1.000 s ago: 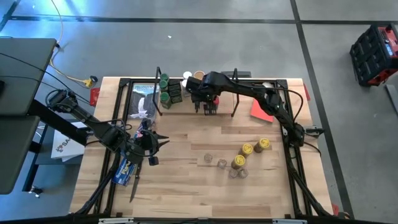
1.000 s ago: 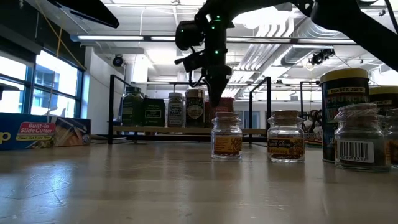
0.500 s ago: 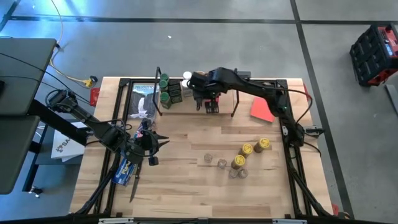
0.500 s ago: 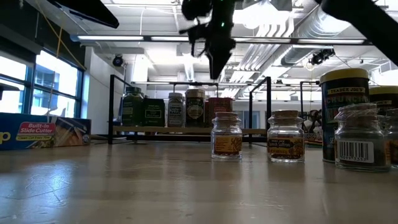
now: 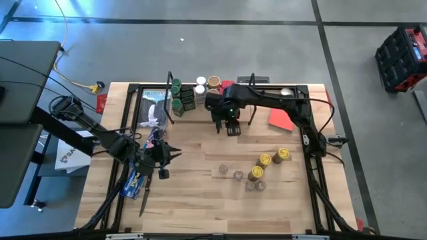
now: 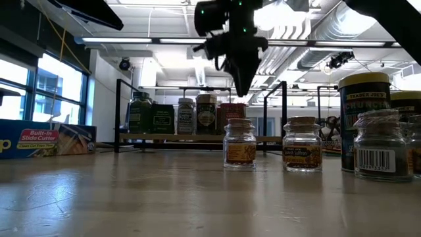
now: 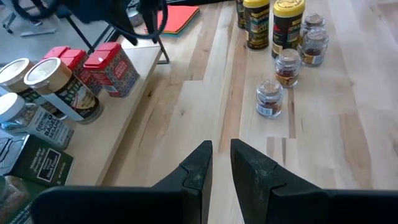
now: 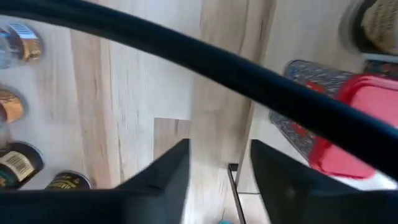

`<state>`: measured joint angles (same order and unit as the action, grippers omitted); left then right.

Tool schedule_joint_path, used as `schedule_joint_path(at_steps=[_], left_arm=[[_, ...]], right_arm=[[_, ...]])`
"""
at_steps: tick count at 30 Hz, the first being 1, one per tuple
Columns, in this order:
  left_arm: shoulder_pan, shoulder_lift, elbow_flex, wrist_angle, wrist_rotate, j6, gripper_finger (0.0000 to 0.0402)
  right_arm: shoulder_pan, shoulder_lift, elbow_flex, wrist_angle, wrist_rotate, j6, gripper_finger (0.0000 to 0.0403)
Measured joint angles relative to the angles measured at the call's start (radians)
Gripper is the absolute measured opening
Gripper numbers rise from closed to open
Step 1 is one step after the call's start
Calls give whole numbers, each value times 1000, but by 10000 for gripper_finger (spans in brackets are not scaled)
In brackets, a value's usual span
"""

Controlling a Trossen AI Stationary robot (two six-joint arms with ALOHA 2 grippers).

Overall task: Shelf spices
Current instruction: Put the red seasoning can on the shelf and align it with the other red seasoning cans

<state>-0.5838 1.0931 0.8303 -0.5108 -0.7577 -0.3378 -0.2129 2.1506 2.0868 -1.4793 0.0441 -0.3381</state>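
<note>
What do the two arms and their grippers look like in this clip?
Both arms are dark, jointed links with thin cables along them. The left gripper ends in two black, blunt, wedge-shaped fingers. The right gripper has matching dark fingers; small green lights glow on its wrist in the low view. No markings are readable.

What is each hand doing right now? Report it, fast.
Left hand: nearly closed, empty, waiting over the table's left side.
Right hand: open, empty, raised by the shelf.

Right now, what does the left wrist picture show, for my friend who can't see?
The left pincer hangs over bare wooden table, holding nothing. Ahead, red tins and jars stand on the shelf board; small clear jars and yellow-lidded jars wait on the table.
</note>
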Motion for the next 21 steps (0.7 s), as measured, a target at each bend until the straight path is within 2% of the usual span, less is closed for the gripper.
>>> schedule_joint_path(at_steps=[5, 9, 14, 21], left_arm=[[0, 0, 0, -1, -2, 0, 53], [0, 0, 0, -1, -3, 0, 53], [0, 0, 0, -1, -7, 0, 53], [1, 0, 0, 0, -7, 0, 53]], right_arm=[[-16, 0, -100, 69, 1, -2, 63], [-38, 0, -162, 134, 30, 0, 10], [-67, 0, -205, 238, 117, 18, 10], [-98, 0, -225, 342, 148, 15, 11]])
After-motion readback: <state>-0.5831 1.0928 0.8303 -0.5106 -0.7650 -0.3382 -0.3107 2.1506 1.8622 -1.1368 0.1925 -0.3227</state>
